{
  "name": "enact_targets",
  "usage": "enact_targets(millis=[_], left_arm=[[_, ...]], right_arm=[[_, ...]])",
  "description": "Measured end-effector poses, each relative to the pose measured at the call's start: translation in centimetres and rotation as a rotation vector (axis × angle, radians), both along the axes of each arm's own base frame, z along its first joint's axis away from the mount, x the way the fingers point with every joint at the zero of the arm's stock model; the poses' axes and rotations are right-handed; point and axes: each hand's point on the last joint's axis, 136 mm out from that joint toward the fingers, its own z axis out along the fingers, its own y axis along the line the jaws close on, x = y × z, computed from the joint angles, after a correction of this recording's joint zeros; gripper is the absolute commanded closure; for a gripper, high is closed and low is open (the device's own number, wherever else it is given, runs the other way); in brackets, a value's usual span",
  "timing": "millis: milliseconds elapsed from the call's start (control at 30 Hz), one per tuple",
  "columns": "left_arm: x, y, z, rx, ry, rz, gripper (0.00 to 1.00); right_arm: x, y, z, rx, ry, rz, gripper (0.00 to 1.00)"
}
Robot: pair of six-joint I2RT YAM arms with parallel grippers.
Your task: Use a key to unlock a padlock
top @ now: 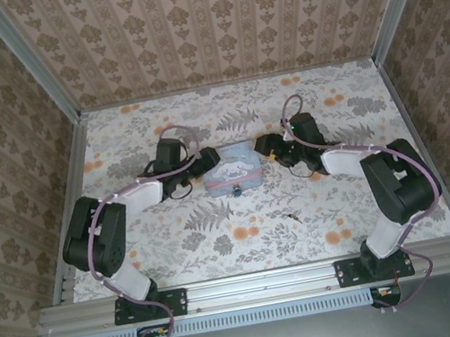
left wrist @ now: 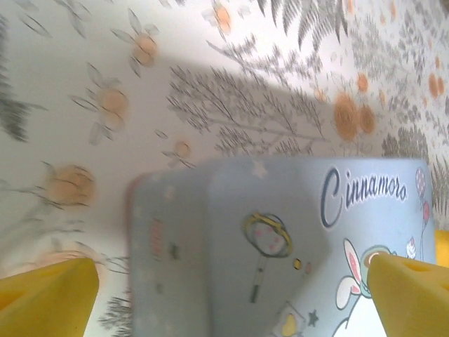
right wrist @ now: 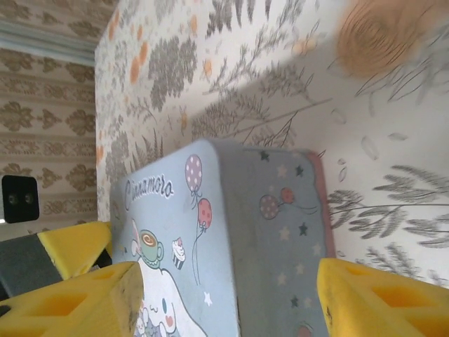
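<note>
A pale blue tin [top: 232,171] with a white cartoon dog sits mid-table. At the middle of its near wall hangs the tiny dark padlock [top: 236,190]. A thin dark thing, apparently the key [top: 292,215], lies on the cloth to the tin's near right. My left gripper [top: 208,159] is at the tin's left side and stands open, its yellow fingertips [left wrist: 46,295] wide apart with the tin [left wrist: 280,246] between them. My right gripper [top: 263,146] is at the tin's right side, also open, its pads [right wrist: 382,302] spread either side of the tin [right wrist: 231,232].
The floral cloth [top: 183,227] covers the table, and patterned walls [top: 208,15] close off the back and both sides. A metal rail [top: 261,283] runs along the near edge by the arm bases. The left gripper's yellow finger [right wrist: 74,246] shows beyond the tin in the right wrist view.
</note>
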Motion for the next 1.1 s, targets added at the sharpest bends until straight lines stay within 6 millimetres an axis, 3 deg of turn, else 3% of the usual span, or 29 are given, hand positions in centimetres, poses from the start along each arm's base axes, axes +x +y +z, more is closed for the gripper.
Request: enact_targets(millis=[233, 400, 500, 633, 733, 867, 1100], left_arm=[[0.9, 3.2, 6.2, -0.009, -0.168, 0.055, 0.0], [-0.6, 4.7, 9.0, 0.004, -0.233, 0.095, 0.0], [-1.8, 5.3, 8.5, 0.014, -0.221, 0.105, 0.0], [-3.9, 4.6, 5.8, 0.022, -0.146, 0.082, 0.0], [-5.9, 2.7, 4.1, 0.023, -0.086, 0.035, 0.0], [-7.7, 0.3, 3.7, 0.007, -0.05, -0.011, 0.0], [-8.7, -0.1, 3.1, 0.001, -0.028, 0.051, 0.0]], right_arm=[[-2.5, -3.4, 2.7, -0.069, -0.072, -0.019, 0.31], [-6.5, -4.8, 0.4, -0.164, -0.038, 0.016, 0.34], [-9.1, -5.3, -2.2, -0.208, 0.025, 0.044, 0.35], [-12.4, -5.2, -4.9, -0.269, 0.098, 0.108, 0.37], [-13.8, -4.4, -5.4, -0.306, 0.106, 0.165, 0.37], [-15.0, -3.6, -5.9, -0.35, 0.111, 0.216, 0.39], [-16.4, -3.0, -6.8, -0.392, 0.126, 0.252, 0.42]])
